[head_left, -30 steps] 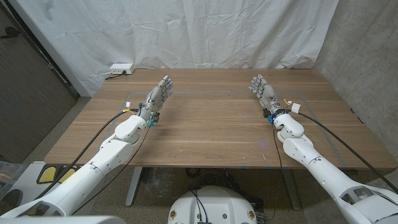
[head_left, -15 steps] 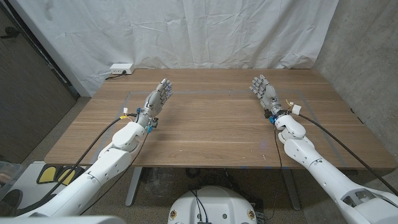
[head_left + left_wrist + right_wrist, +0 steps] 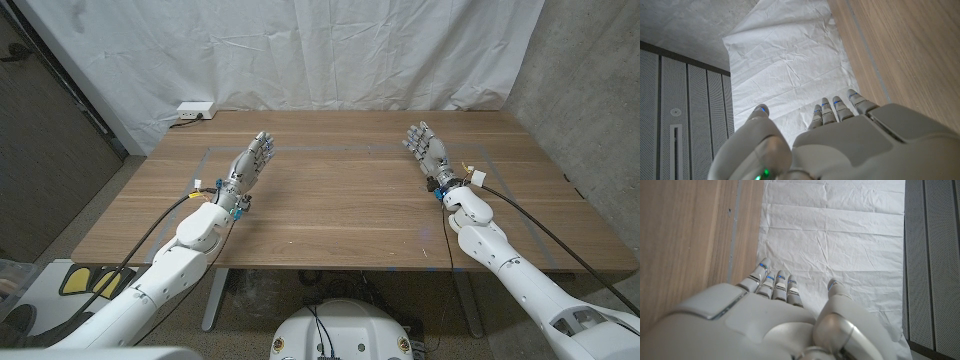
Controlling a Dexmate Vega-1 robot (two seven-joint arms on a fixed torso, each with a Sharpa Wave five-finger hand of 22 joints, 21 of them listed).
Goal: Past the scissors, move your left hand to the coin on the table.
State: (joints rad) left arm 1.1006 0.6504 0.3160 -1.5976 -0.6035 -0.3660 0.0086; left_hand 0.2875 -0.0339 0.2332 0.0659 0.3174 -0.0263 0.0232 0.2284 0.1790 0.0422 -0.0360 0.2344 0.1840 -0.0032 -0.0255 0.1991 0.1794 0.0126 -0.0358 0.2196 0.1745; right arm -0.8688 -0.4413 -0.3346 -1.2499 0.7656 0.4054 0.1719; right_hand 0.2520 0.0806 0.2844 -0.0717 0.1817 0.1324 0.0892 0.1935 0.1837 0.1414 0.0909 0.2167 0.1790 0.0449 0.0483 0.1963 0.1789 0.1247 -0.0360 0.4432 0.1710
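The fingers (image 3: pixel 262 146) of the left hand (image 3: pixel 250 163) reach straight out and slightly apart over the brown wooden counter (image 3: pixel 340 195), with nothing between them. In the left wrist view the same fingers (image 3: pixel 837 108) lie side by side, the thumb set off from them, pointing toward the wrinkled white cloth backdrop (image 3: pixel 290 50) that hangs behind the counter's far edge. The left hand is over the counter's left half, nearer the far edge than the near one, its white arm running back toward the near left corner with a black cable along it.

A white power strip (image 3: pixel 194 108) lies on the counter at its far left corner, in front of the backdrop.

Toward the counter's right half, the right hand (image 3: pixel 424 148) is likewise stretched out, fingers (image 3: pixel 415 135) extended and holding nothing; the right wrist view shows these fingers (image 3: pixel 775 282) close together with the thumb apart, aimed at the backdrop. This hand sits about as far from the far edge as the left hand does, and the two are well apart.

No coin and no scissors can be made out on the counter's wooden top.
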